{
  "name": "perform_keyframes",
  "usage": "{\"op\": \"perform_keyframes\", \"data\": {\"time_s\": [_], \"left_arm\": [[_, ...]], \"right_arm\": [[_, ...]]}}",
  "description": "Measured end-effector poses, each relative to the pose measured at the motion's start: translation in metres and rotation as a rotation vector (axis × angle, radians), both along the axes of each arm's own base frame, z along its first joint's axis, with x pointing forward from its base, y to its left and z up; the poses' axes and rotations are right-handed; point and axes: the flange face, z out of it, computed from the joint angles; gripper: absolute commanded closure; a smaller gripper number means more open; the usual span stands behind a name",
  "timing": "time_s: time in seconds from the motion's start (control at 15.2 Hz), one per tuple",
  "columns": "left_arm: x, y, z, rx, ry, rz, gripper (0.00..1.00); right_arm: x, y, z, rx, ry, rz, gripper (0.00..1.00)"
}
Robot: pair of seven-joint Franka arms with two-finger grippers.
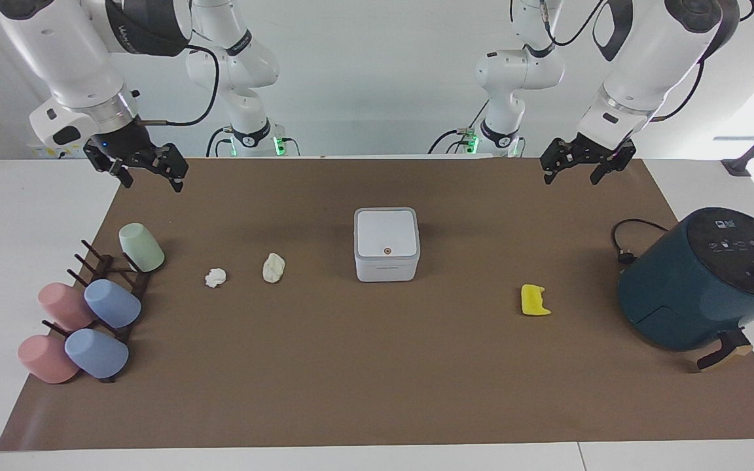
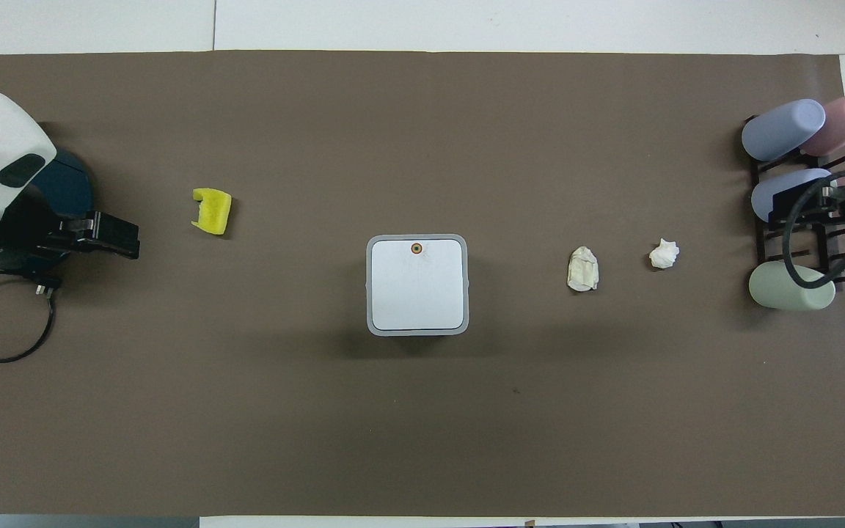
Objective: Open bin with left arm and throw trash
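Bin [image 1: 386, 244] lid closed. Left claw [image 1: 581, 170] and right claw [image 1: 148, 175] both open, empty, clear only in facing view; overhead hides air fryer [image 1: 704, 278].

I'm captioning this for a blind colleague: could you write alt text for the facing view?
A closed white bin sits mid-table on a brown mat, two white paper wads toward the right arm's end, a yellow scrap toward the left arm's. The left gripper and right gripper hang open and empty. Pastel cups on a rack and a teal air fryer flank the scene.
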Motion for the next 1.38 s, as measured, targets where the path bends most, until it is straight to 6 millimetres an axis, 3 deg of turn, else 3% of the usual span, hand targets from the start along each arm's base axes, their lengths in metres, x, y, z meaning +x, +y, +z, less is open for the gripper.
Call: {"op": "perform_keyframes", "data": {"time_s": [0.59,0.86,0.99,1.19,1.25,1.38], "left_arm": [[0.0,-0.001,0.0,0.0,-0.003,0.009,0.0],[-0.001,-0.023,0.003,-0.004,-0.031,-0.001,0.04],[-0.005,-0.043,0.001,-0.006,-0.035,-0.026,0.17],[-0.006,-0.089,-0.012,-0.018,-0.042,-0.036,0.81],[-0.006,-0.109,-0.021,-0.029,-0.034,-0.039,0.98],[-0.006,-0.155,-0.043,-0.037,-0.01,-0.024,1.0]], "right_arm": [[0.0,0.009,0.0,0.0,0.0,0.016,0.0],[0.0,0.01,0.0,0.0,0.0,0.018,0.0],[-0.002,0.011,-0.003,0.0,0.008,0.021,0.0],[-0.006,0.018,-0.018,0.008,-0.008,0.031,0.0],[-0.007,0.023,-0.028,0.012,-0.032,0.04,0.0],[-0.011,0.041,-0.057,0.017,-0.089,0.072,0.0]]}}
